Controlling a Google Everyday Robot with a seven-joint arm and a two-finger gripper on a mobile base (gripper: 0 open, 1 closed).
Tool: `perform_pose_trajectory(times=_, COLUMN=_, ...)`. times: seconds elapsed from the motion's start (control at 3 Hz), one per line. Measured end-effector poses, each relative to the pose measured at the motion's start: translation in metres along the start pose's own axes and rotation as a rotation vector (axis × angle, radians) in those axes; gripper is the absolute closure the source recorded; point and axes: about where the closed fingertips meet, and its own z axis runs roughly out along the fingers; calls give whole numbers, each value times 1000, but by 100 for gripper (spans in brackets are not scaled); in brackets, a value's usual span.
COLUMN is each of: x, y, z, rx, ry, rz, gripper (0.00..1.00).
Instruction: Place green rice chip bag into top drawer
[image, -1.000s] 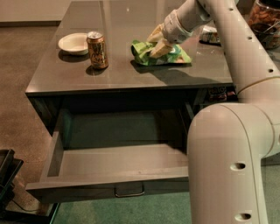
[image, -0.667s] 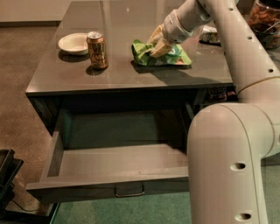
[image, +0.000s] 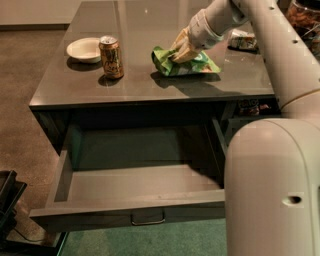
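Observation:
The green rice chip bag is crumpled and lime green, on the grey counter top right of centre. My gripper reaches in from the upper right and its yellowish fingers are closed on the bag's left upper part. The bag's left end looks slightly raised off the surface. The top drawer is pulled wide open below the counter, grey-green, with a small metal bar handle at its front. Nothing lies inside it.
A gold soda can stands left of the bag. A white bowl sits further left. A small dark-and-white packet lies at the back right. My white arm and base fill the right side. A dark object is at the lower left floor.
The gripper and bag have stayed in almost the same spot; the bag's left end seems a little more bunched and lifted under the fingers.

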Motion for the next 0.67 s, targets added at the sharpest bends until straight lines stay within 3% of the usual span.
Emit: perform_pose_trajectory(times=0.67, x=-52, y=42, z=-45, rx=37, ry=-57, rz=-89, gripper=100)
